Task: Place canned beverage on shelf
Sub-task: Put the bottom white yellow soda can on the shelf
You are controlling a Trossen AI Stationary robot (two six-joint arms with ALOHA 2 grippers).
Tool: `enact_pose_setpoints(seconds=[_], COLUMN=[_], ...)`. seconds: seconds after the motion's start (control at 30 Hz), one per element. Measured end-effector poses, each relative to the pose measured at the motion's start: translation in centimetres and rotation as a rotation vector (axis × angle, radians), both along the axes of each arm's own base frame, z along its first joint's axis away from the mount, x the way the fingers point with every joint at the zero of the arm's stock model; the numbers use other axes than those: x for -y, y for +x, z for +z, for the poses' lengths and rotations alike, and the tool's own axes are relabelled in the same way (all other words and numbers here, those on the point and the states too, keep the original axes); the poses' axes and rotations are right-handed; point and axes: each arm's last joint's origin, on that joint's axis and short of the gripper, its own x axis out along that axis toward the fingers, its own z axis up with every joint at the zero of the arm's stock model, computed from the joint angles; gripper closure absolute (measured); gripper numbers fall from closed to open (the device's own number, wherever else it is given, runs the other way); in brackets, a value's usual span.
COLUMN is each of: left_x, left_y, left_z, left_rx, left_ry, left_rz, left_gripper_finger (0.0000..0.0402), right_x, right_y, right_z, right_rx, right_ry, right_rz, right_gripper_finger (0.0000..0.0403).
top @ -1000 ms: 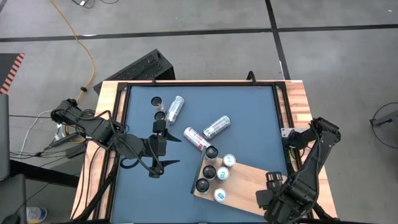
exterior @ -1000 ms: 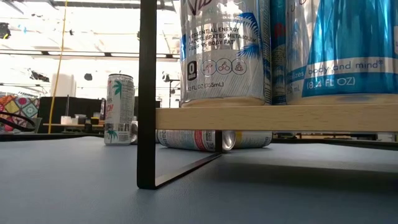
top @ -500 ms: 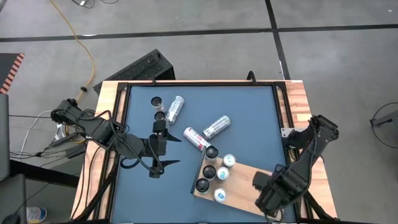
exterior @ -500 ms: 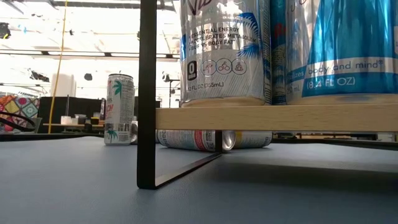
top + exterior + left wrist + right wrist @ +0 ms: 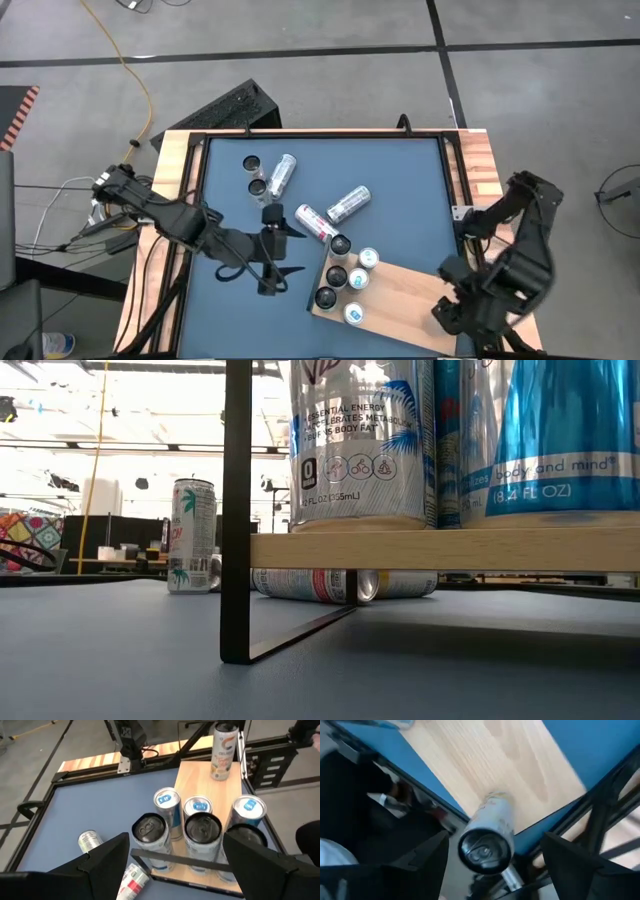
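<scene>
Shelf [image 5: 400, 300]: lying at the near right of the blue-grey tabletop [image 5: 230, 300]; six cans [image 5: 345, 275] crowding its left end; a white-and-orange can [image 5: 223, 751] standing at its right end, bare board between.
Left gripper [image 5: 273, 250]: fingers spread, holding nothing, hovering left of the shelf.
Right gripper [image 5: 465, 310]: released, above the shelf's right edge.
Obstacles: two cans lying [image 5: 335, 212] just beyond the shelf.

Six cans [image 5: 347, 282] upright on shelf [image 5: 395, 297], left end; three cans [image 5: 317, 222] lying on tabletop [image 5: 400, 175] behind shelf.
</scene>
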Motion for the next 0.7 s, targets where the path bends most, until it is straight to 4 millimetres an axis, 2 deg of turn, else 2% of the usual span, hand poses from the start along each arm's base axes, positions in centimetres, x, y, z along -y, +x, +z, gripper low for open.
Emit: enact_pose_setpoints(seconds=[0.1, 0.2, 0.33, 0.53, 0.7], left_x=[0.1, 0.1, 0.3, 0.0, 0.0], left_y=[0.3, 0.3, 0.5, 1.5, 1.4], left_z=[0.1, 0.3, 0.9, 1.9, 1.7], left_rx=[0.019, 0.046, 0.096, 0.210, 0.191], left_ry=[-0.007, -0.026, -0.045, -0.101, -0.099], left_rz=[0.005, 0.010, -0.018, -0.089, -0.078], left_gripper_finger=[0.0093, 0.0093, 0.0093, 0.0093, 0.0093], right_x=[-0.8, -2.1, -3.6, -3.6, -4.0], right_y=[-0.7, -1.0, -0.9, -0.4, -0.8], right_z=[-0.2, -1.3, -2.8, -2.6, -2.8], right_rx=[0.015, -0.023, -0.041, 0.185, 0.214], right_ry=[0.000, -0.032, -0.090, -0.183, -0.194], right_rz=[-0.087, -0.186, -0.161, -0.123, -0.127], right_gripper_finger=[0.0108, 0.0108, 0.0108, 0.0108, 0.0108])
